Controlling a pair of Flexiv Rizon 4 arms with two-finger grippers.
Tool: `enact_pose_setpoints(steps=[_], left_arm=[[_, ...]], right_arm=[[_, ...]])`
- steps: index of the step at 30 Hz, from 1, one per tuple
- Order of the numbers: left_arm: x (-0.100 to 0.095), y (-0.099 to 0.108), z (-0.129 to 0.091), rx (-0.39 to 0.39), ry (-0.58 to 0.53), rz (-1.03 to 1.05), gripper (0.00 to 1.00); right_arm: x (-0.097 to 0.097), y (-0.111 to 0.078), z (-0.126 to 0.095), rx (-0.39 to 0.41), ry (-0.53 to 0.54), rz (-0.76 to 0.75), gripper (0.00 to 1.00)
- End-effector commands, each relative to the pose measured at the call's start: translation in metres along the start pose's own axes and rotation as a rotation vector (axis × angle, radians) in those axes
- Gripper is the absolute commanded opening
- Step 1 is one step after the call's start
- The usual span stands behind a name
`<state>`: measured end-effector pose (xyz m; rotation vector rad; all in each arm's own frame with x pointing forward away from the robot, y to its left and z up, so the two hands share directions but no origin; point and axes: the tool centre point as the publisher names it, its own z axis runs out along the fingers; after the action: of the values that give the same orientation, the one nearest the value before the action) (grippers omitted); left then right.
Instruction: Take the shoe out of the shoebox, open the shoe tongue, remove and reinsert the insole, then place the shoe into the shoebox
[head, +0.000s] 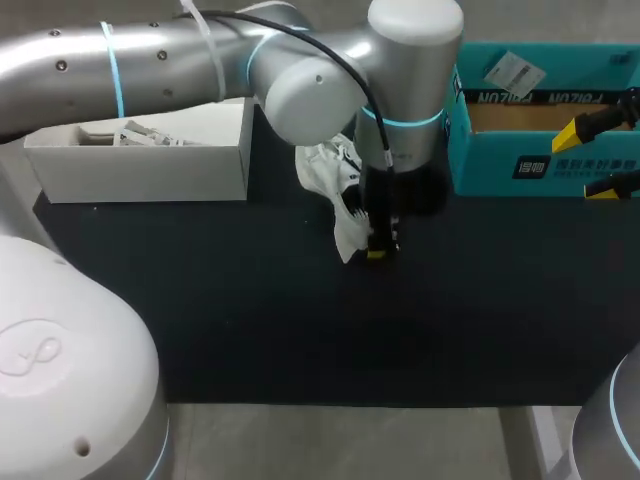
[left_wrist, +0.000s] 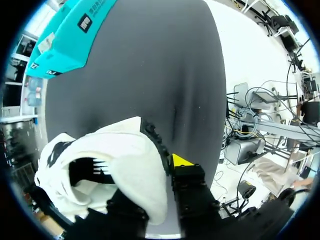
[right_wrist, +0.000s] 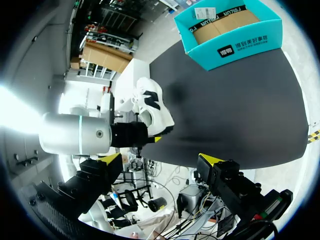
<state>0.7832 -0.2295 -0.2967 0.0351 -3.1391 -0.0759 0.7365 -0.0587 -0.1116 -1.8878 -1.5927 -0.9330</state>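
Two grippers in view. The left gripper (head: 380, 245) has reached past the middle and pinches the shoe (head: 335, 190), with the edge of the white upper pressed between both fingers; one yellow tip shows beside the fabric in the left wrist view. The shoe is white with black markings and lies outside the shoebox (head: 485, 160). It sits tilted over the black table (head: 300, 330), between the shoebox and a white box (head: 150, 175), nearer the white box but apart from it. Cannot tell whether the sole touches the table. The shoebox is teal and open, with a brown floor showing. The right gripper (head: 605, 152) hangs by the shoebox's right end, fingers spread wide with nothing between them.
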Motion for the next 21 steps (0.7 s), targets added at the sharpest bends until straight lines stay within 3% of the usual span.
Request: enact_pose_setpoints(steps=[1, 11, 21], left_arm=[[0.005, 0.014, -0.042, 0.048, -0.012, 0.104, 0.0], [-0.013, 0.032, -0.1, 0.1, -0.006, 0.195, 0.0], [-0.025, 0.035, -0.138, 0.077, 0.005, 0.232, 0.0]], right_arm=[[0.0, -0.001, 0.001, -0.002, -0.002, 0.001, 1.0], [0.0, -0.001, 0.001, -0.002, -0.002, 0.001, 1.0], [0.0, -0.001, 0.001, -0.002, -0.002, 0.001, 1.0]])
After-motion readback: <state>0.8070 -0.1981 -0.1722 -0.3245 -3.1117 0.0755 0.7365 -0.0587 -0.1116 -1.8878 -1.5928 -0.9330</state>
